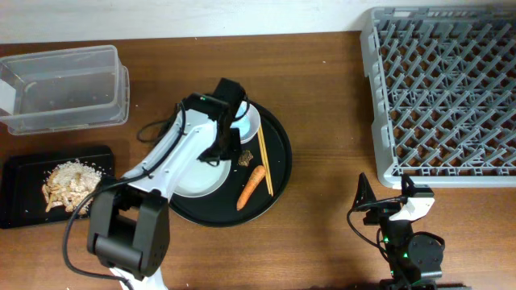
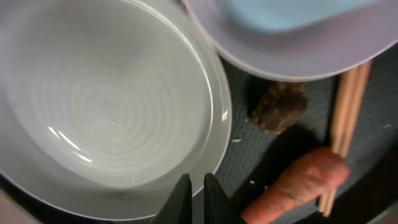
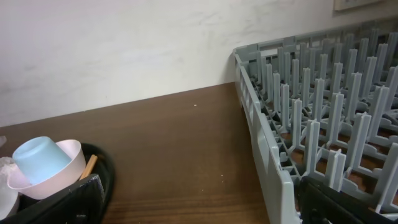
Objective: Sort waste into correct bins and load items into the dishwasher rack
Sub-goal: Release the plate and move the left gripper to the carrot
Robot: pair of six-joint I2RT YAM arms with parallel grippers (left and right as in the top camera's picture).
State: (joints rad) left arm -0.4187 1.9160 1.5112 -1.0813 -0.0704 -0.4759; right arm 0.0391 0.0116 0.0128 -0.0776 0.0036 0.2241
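Brown wooden table, its grain bare but for a few pale specks, pushed up against a plain white wall. Left gripper down low over the rim of the round white plate, fingers drawn all but together. Grips nothing.

Just ahead and to its right, on the round black tray, a dark scrap. Closer in on the same side, the orange carrot, thick end just beside the wooden chopsticks. Farther ahead, the white bowl, a blurred light-blue cup sitting inside it.

Well off to that gripper's left, two bins on the bare wood. Toward the wall, the clear plastic tub. Nearer the robot, the shallow black tray, with a heap of rice-like crumbs in it.

Right gripper low at the near side of the table, fingers spread wide, likewise holding nothing. Just ahead and to its right, the grey dishwasher rack, rows of upright pegs reaching back to the wall. Ahead to its left, across a stretch of open wood, the tray with bowl and cup.
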